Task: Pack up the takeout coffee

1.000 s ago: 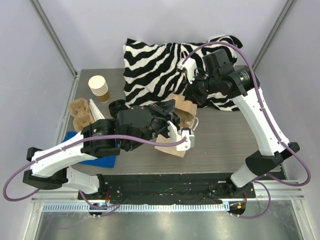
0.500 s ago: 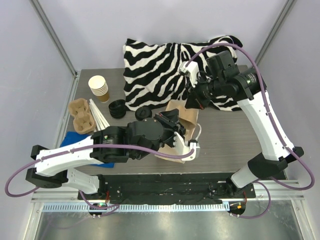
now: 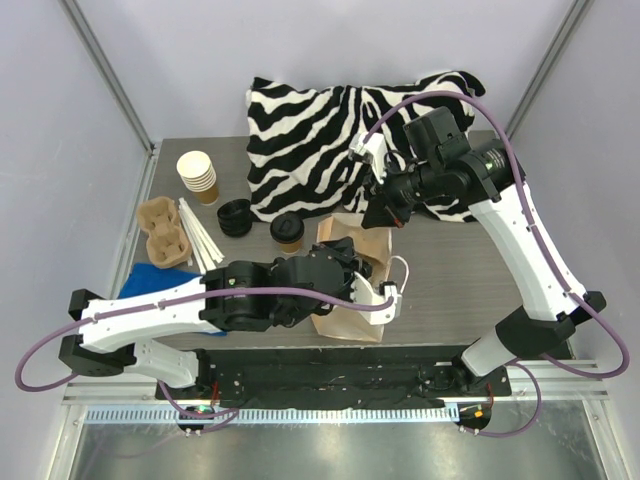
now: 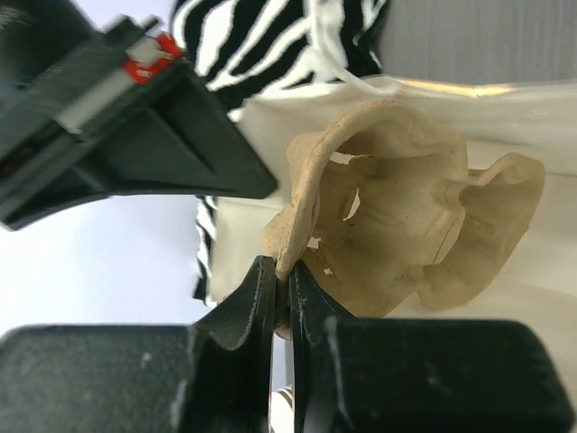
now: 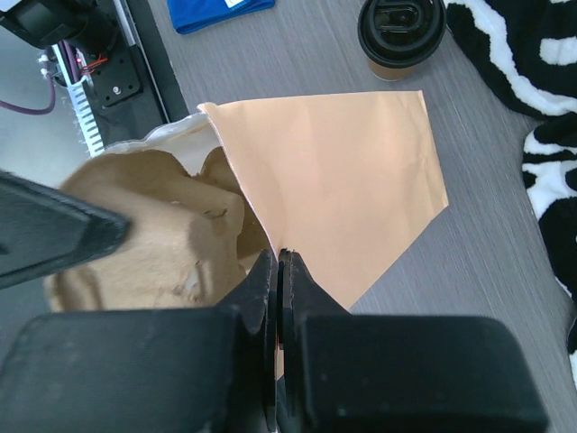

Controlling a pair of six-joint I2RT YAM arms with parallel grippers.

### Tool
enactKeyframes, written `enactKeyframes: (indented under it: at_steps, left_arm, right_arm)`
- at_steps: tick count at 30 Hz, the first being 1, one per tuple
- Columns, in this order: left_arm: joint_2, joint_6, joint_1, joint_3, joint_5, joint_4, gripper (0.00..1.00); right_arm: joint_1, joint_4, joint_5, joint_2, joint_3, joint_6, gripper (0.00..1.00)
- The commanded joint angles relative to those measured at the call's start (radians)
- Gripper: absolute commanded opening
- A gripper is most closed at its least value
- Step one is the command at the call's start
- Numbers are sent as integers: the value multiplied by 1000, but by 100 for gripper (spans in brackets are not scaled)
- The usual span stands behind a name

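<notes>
The takeout coffee (image 3: 287, 231), a brown cup with a black lid, stands upright on the table left of the brown paper bag (image 3: 352, 322); the right wrist view shows the cup (image 5: 401, 32) beyond the bag (image 5: 343, 180). My right gripper (image 3: 378, 218) (image 5: 278, 257) is shut on the bag's top edge, holding the mouth up. My left gripper (image 3: 352, 262) (image 4: 281, 280) is shut on the rim of a pulp cup carrier (image 4: 397, 216) (image 5: 144, 234), which sits inside the bag's mouth against its white lining (image 4: 541, 117).
A second cup carrier (image 3: 165, 232), white sticks (image 3: 200, 240), a stack of lidless cups (image 3: 198, 175) and a stack of black lids (image 3: 235, 217) lie at the left. A blue cloth (image 3: 140, 278) lies under the left arm. A zebra-striped cloth (image 3: 330, 130) covers the back.
My left arm has moved down and toward the near edge, carrying the cup carrier into the bag's mouth. The takeout coffee, hidden under that arm before, now shows. The right gripper kept hold of the bag.
</notes>
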Motion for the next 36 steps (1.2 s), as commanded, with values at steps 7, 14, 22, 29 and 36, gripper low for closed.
enactKeyframes:
  at_steps: [7,14,22,29,36]
  left_arm:
    - [7,-216,11,-84,-19,-75,0]
    - [40,-260,68,-87,-15,-75,0]
    - [41,-257,100,-123,-6,8,0]
    - [44,-248,119,-163,25,51,0]
    - [58,-257,119,-51,22,-21,0]
  right_arm:
    - [25,-16,-18,-42,-2,18,1]
    - [38,-15,-22,-55,-28,19,1]
    - [47,-32,-54,-53,-35,13,1]
    - [48,-42,-90,-44,-25,4,1]
    - [50,-50,-82,-44,-28,15,1]
